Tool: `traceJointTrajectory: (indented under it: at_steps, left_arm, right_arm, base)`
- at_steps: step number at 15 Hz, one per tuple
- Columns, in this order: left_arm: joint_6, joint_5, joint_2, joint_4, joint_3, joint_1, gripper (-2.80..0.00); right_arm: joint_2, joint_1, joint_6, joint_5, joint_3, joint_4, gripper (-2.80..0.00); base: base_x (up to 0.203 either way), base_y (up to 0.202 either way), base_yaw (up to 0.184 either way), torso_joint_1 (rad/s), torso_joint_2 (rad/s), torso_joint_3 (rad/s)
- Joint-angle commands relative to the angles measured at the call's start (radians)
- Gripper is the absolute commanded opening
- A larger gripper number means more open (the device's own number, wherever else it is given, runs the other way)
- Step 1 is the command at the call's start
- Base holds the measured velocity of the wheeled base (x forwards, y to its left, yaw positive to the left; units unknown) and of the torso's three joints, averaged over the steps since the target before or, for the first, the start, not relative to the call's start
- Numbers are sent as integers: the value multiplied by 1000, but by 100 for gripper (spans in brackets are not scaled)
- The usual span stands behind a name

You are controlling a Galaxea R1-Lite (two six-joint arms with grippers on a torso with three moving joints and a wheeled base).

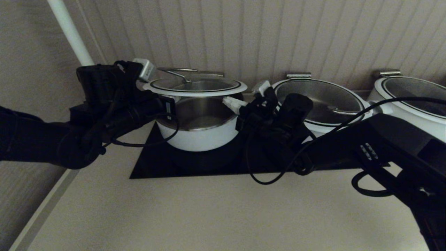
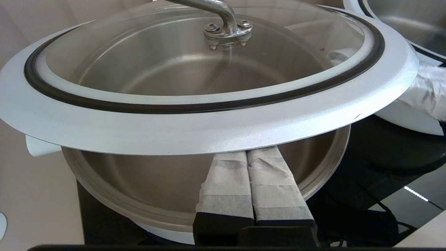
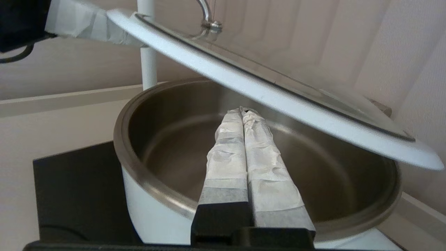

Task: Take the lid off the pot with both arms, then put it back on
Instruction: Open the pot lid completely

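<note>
Head view, left to right, all places taken from the pot [image 1: 200,134]. Left gripper [image 1: 148,84] sits at the pot's left rim, jaws together, its white-wrapped fingers [image 2: 244,181] pressed flat under the lid's broad white rim. The lid [image 1: 197,86] rests with its back edge on the pot's far rim, tilted, with an open gap between its underside and the steel pot mouth; its arched handle [image 2: 223,14] stands on top. Right gripper [image 1: 232,103] reaches in at the pot's right rim, jaws together, fingers [image 3: 244,153] pointing over the pot mouth below the lid's edge; whether they touch the lid cannot be told. The pot stands on a black mat [image 1: 153,164] on the desk [image 1: 209,216], which lies open in front of the mat. Behind the pot a ribbed wall [image 1: 278,35] stands close. Left of the pot a white pole [image 1: 71,33] rises beside the left arm. Right of the pot, just beyond the right arm, a wider lidded pot [image 1: 320,101] sits near, and a further one [image 1: 414,97] lies at the far right edge.
</note>
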Motion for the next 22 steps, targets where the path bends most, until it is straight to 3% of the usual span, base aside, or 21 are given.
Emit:
traceJointTrajectory:
  at_steps: [1, 18, 22]
  left_arm:
    - [0, -1, -6, -5, 1, 0, -280]
    - [5, -1, -6, -5, -3, 2, -280]
    - [6, -1, -13, -5, -1, 2, -280]
  right_arm:
    - [-9, -1, -3, 3, 45, -17, -280]
    - [-307, -10, -9, 2, 495, -109, -280]
    - [-457, -64, -33, 3, 662, -108, -280]
  base:
    - [0, 0, 0, 0, 0, 0]
    - [0, 0, 0, 0, 0, 0]
    - [0, 0, 0, 0, 0, 0]
